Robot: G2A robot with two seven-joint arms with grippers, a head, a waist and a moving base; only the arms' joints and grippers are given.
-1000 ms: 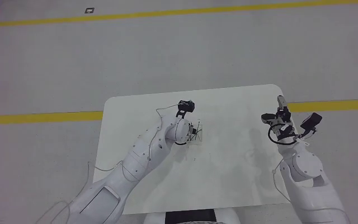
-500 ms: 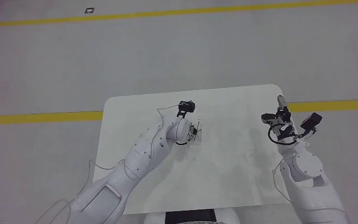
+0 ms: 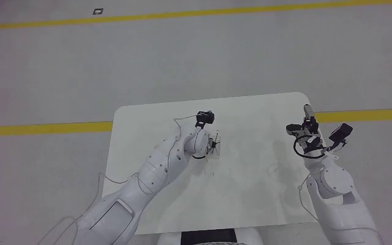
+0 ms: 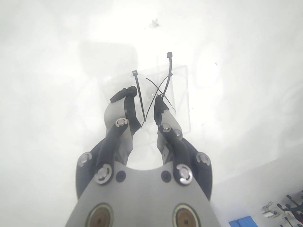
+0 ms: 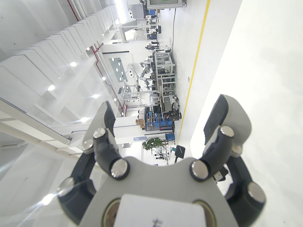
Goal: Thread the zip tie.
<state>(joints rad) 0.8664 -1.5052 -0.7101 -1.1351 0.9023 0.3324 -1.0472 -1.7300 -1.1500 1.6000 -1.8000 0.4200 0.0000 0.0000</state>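
Note:
Several black zip ties (image 4: 140,95) lie crossed in a small clear tray (image 4: 182,109) on the white table (image 3: 257,177). My left gripper (image 4: 144,99) is open just above the tray. Its dark fingertips (image 4: 129,93) stand on either side of the ties' thin ends, one tie running up between them. From above, the left gripper (image 3: 211,146) covers most of the tray (image 3: 218,149), near the table's middle. My right gripper (image 5: 163,114) is open and holds nothing. It is raised at the table's right edge, where the top view has the right gripper (image 3: 301,120) pointing away from the tray.
A small dark speck (image 4: 155,23) lies on the table on my side of the tray. The table's right edge (image 3: 311,116) runs just under the right arm. Yellow floor lines (image 3: 55,128) lie beyond the table.
The left arm has shifted very slightly toward the tray. The right arm has kept still.

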